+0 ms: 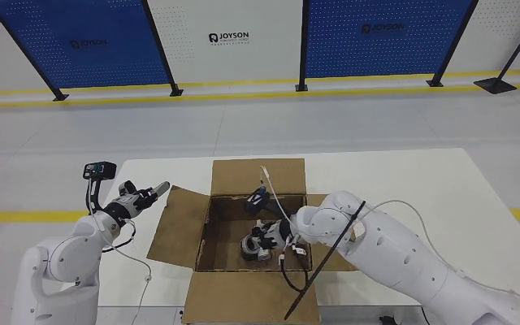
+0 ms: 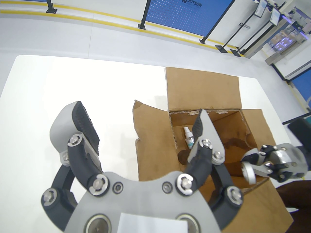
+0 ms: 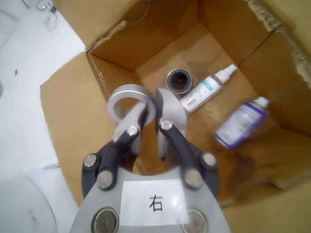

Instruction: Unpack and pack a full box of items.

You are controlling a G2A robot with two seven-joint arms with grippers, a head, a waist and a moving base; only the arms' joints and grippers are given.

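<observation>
Over the box (image 3: 230,25), right gripper (image 3: 151,103) jaws clamp a metal ring (image 3: 131,90); left gripper (image 2: 140,107) jaws spread wide.

One black character stands on the white label (image 3: 155,201) of the right gripper (image 3: 151,103); beyond its fingertips, the spray bottle (image 3: 205,89) carries a barcode.

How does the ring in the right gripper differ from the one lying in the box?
The silver ring is bright bare metal; the dark ring is blackish with a shiny rim. The silver ring is pinched in the right gripper above the cardboard box; the dark ring lies on the box floor beside the spray bottle. Both are round, open-centred.
</observation>
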